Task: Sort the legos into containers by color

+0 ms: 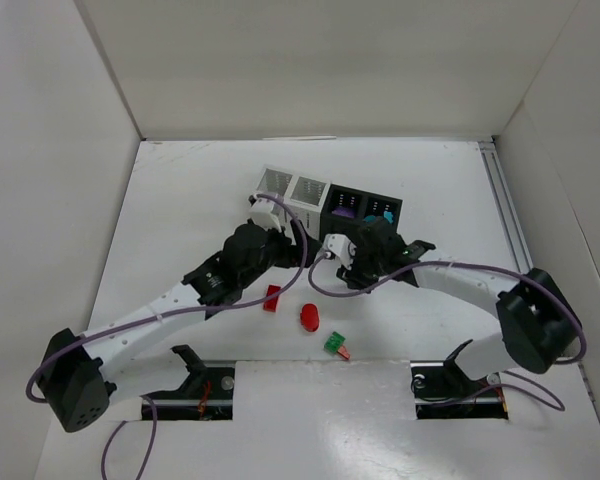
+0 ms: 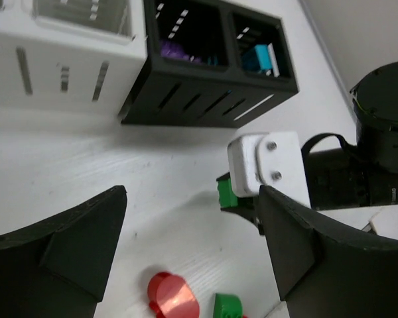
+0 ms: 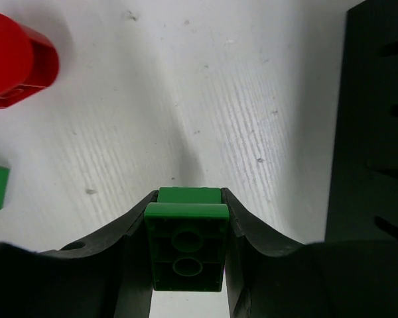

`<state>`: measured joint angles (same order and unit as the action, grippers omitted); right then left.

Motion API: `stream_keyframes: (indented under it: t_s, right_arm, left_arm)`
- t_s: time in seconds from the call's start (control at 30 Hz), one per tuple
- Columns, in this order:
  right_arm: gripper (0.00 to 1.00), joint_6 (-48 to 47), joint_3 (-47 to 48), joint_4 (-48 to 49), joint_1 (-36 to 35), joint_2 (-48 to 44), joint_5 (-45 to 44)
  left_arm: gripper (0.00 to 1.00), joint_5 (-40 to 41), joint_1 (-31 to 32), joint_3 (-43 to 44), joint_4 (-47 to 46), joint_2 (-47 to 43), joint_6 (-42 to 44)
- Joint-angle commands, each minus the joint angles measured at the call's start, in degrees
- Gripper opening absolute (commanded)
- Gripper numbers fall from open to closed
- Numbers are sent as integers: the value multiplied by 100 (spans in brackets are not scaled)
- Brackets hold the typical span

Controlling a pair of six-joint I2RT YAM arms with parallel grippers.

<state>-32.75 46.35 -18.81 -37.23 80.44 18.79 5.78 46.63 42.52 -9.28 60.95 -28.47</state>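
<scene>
White table [image 1: 180,220], grain showing, and here's what's sitting on it. Far middle: the row of four containers [image 1: 310,200], joined side by side (two white cups to the left, two black to the right), standing upright. Closer to the near edge, a red brick [image 1: 271,298] lies flat. Just right of it, not touching, a red oval [image 1: 310,317]. Further right and nearer, a green piece [image 1: 333,343] lies right against a small orange-red piece [image 1: 344,353].

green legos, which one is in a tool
The green brick clamped in the right tool; the other green piece lies loose on the table.
</scene>
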Motion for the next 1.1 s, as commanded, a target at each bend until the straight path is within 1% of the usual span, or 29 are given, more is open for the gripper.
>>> stream_keyframes:
  t_s: [0.0, 0.1, 0.2, 0.27, 0.33, 0.37, 0.43, 0.47, 0.5, 0.57, 0.73, 0.83, 0.9, 0.97, 1.03, 1.07]
  right_arm:
    - [26, 374, 313, 202, -231, 522, -920]
    - [26, 462, 383, 202, -381, 814, -1069]
    - [33, 533, 437, 202, -451, 1025, -1315]
    - [39, 595, 489, 202, -522, 1026, -1377]
    - [43, 656, 489, 141, -522, 1026, -1448]
    - [51, 656, 489, 141, -522, 965, -1448]
    - [58, 656, 489, 88, -574, 964, -1448]
    - [64, 656, 489, 27, -575, 903, -1509]
    - [64, 656, 489, 26, -575, 842, -1509]
    - [68, 656, 489, -52, -575, 780, -1562]
    - [68, 656, 542, -255, -575, 464, -1623]
    - [64, 656, 542, -316, -575, 218, -1624]
    - [58, 656, 542, -316, -575, 165, -1475]
    - [46, 587, 489, -316, -575, 112, -1387]
    - [45, 586, 489, -316, -575, 164, -1281]
    - [41, 525, 489, -316, -575, 217, -1281]
  left_arm:
    - [78, 134, 4, -331, 127, -451, -423]
    - [78, 274, 4, -455, 330, -768, -536]
    - [78, 389, 4, -516, 409, -1005, -590]
    - [78, 441, 4, -569, 462, -1128, -590]
    - [78, 441, 57, -570, 514, -1129, -590]
    - [78, 441, 57, -570, 515, -1190, -642]
    - [78, 494, 57, -570, 567, -1191, -642]
    - [78, 494, 57, -570, 567, -1191, -642]
    - [78, 494, 57, -570, 567, -1191, -642]
    - [78, 494, 57, -570, 567, -1191, -642]
    - [78, 547, 57, -622, 620, -1191, -642]
    - [77, 547, 57, -622, 620, -1243, -642]
    - [77, 547, 57, -622, 620, -1243, -642]
    - [77, 547, 57, -622, 620, -1243, -642]
    - [77, 547, 57, -622, 620, -1243, -642]
    - [77, 547, 57, -622, 672, -1243, -642]
